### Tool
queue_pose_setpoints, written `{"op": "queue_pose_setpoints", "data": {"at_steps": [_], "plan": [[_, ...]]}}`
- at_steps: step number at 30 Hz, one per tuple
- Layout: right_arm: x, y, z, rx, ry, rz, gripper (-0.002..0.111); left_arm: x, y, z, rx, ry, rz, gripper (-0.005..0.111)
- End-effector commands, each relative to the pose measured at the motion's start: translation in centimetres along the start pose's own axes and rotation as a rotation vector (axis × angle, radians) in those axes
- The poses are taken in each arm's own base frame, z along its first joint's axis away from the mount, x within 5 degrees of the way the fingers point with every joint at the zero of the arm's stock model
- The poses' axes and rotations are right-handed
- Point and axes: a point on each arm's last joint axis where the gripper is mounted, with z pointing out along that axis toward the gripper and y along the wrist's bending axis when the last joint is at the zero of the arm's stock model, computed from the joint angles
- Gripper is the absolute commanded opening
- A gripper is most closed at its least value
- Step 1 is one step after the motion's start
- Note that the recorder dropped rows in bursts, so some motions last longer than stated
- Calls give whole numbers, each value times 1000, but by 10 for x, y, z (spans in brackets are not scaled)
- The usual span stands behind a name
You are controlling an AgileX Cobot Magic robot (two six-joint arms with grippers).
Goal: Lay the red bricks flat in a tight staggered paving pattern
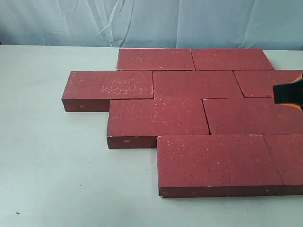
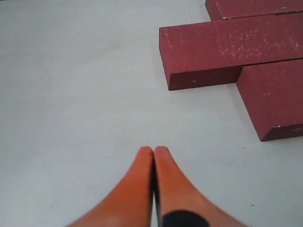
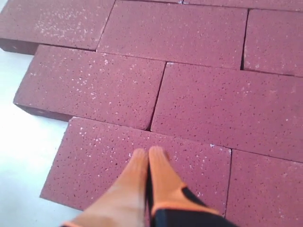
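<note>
The red bricks [image 1: 218, 163] lie flat on the pale worktop [image 1: 57, 170], long axes side to side, in four touching staggered rows from near to far: rough, dark red rectangular slabs flecked pale. The left hand [image 2: 153, 150], fingers pressed together and empty, hangs over bare worktop beside them; the right hand [image 3: 148, 152], likewise closed, above them.

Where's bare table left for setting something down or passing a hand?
Free patch: the table left of and in front of the bricks, along their stepped edge; the shut left gripper is over it. No bare strip shows between the back row and the curtain. Crowded on the right: bricks run out of frame, right gripper above them.
</note>
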Motion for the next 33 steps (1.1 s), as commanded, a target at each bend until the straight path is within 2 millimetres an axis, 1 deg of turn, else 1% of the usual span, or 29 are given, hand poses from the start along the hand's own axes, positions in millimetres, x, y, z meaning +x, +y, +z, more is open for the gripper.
{"op": "queue_pose_setpoints", "data": {"at_steps": [1,8,12,17,31,33], "plan": [[5,2,-21,1,-81,-20,-1,14,0,-16,-9,-93,6,0],[12,5,-51,9,-203,-58,-1,33,0,-40,-8,-240,12,0],[15,6,-60,6,-245,-64,-1,44,1,-48,-27,-299,30,0],[18,7,-61,-2,-218,-60,-1,49,3,-55,-58,-342,53,0],[18,7,-61,-3,-216,-59,-1,49,3,-55,-58,-345,53,0],[18,7,-61,-3,-216,-59,-1,50,3,-58,-72,-365,47,0]]}}
